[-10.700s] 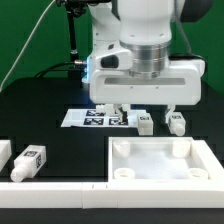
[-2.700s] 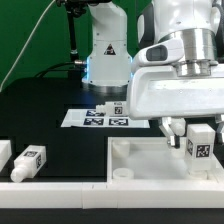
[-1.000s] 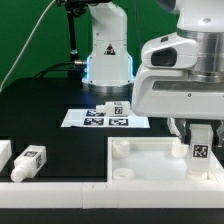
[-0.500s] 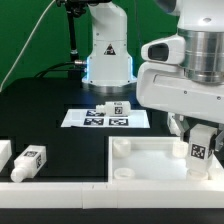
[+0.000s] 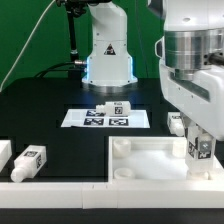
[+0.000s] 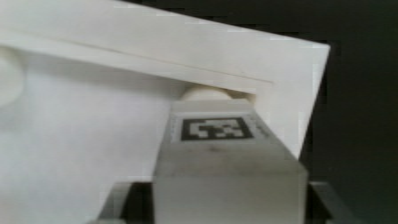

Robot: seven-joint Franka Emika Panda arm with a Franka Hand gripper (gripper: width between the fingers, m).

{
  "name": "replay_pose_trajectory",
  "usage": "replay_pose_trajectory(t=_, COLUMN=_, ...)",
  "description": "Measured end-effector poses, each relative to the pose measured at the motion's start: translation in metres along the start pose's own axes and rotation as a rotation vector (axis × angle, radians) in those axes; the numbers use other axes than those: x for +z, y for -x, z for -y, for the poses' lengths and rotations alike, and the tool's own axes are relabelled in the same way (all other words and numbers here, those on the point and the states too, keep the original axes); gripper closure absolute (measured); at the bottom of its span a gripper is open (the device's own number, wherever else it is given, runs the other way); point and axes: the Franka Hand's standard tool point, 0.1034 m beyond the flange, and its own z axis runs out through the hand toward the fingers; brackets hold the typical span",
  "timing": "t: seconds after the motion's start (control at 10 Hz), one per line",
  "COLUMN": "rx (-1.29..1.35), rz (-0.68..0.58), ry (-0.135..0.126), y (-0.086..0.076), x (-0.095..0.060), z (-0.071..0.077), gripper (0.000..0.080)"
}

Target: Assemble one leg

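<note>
Gripper [image 5: 202, 152] turned since earlier — clamps leg [image 5: 204, 146] over white tray [image 5: 150, 149] corner.

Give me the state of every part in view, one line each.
tray-like piece: flat on the table, hollow side up.
marker board: flat on the table.
held leg: upright in the gripper, over the tray-like piece's corner; seating unclear.
gripper: shut on the held leg.
loose leg: lying free by the marker board.
two spare legs: one lying free at the exterior view's left, one behind the tray-like piece at right.
</note>
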Motion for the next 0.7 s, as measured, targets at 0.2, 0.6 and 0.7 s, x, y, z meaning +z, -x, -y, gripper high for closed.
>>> replay_pose_trajectory(t=0.2, rx=0.033, rz=0.0, ry=0.003, y=0.0, x=0.0, z=0.0, gripper=0.0514)
replay_pose_trajectory(t=0.6, rx=-0.573, rz=-0.001, ry=0.009, y=0.012, x=-0.004, z=-0.001, gripper=0.0209)
replay_pose_trajectory(t=0.7, rx=-0.687, rz=0.0, ry=0.01, y=0.012, x=-0.004, z=-0.002, gripper=0.016)
